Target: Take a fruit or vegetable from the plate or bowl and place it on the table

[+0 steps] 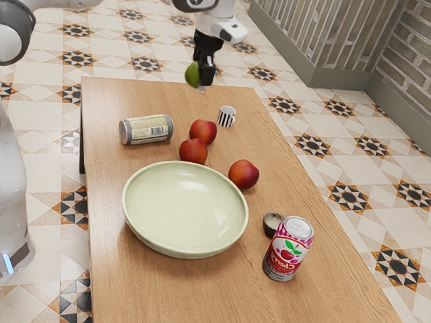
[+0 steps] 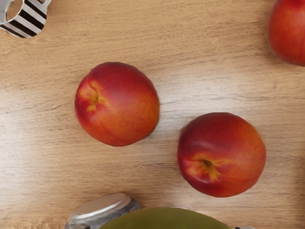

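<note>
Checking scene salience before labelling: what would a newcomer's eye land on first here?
The wide pale green bowl, large in the middle of the table. Next, three glossy red fruits on the wood around the bowl's far side, and the green fruit held up in the gripper near the table's far end.

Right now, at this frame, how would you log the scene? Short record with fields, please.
gripper: closed on the green fruit, fingers on both sides
green fruit: held up off the table, not yet placed
nectarines: three, on the table, outside the bowl
bowl: pale green, on the table
metal can: lying on its side
cherry soda can: upright
mug: black-and-white striped, on the table
</note>
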### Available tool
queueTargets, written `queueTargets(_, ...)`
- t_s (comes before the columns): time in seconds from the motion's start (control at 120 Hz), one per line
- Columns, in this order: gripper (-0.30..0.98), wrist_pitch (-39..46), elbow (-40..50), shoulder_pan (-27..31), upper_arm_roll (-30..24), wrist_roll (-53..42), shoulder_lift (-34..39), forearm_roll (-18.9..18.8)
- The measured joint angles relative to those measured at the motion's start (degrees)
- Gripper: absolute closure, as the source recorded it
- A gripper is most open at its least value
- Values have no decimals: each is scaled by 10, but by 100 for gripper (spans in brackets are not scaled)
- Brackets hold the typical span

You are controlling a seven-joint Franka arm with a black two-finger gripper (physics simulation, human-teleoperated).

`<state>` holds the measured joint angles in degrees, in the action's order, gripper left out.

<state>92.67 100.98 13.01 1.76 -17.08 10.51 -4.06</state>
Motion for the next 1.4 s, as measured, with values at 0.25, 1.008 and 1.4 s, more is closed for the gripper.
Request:
queueTargets(0.25,41,19,-35,124,1,74,-55,-4)
queueTargets(1.008,33,103,-93,219,0,176,-256,33)
queueTargets(1.4,2,104,-110,218,-2,192,-252,41)
